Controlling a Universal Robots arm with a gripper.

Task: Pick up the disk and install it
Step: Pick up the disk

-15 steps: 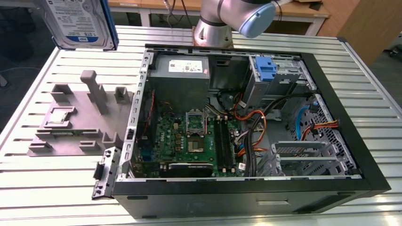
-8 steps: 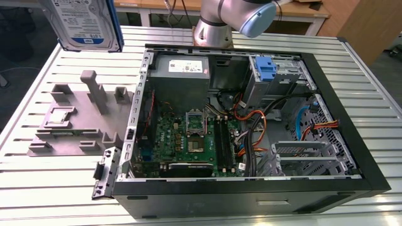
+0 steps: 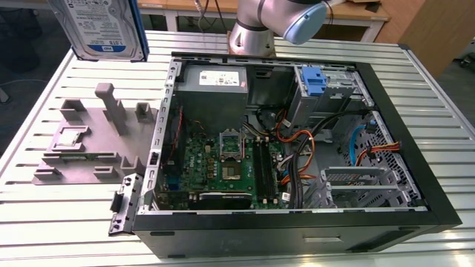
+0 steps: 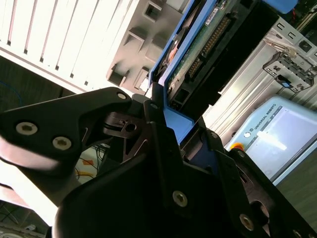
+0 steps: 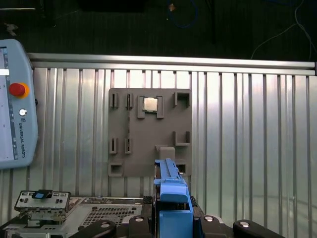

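The disk (image 3: 104,28), a silver-grey drive with a white-and-blue label in a bright blue carrier, hangs upright in the air at the exterior view's far left, above the slatted table and left of the open computer case (image 3: 297,139). In the second wrist view my gripper (image 4: 178,124) is shut on the blue carrier, and the disk's green circuit-board side (image 4: 198,49) faces the camera. In the first wrist view the carrier's edge (image 5: 171,198) stands up between the black fingers (image 5: 136,223) of my gripper (image 5: 171,223).
A grey holder plate (image 3: 97,139) with slots lies left of the case, with a small chip (image 5: 150,104) seated in it. A bare blue bracket (image 3: 315,83) sits in the case's drive bay. The arm's base (image 3: 252,33) stands behind the case. A teach pendant (image 5: 15,104) lies on the table.
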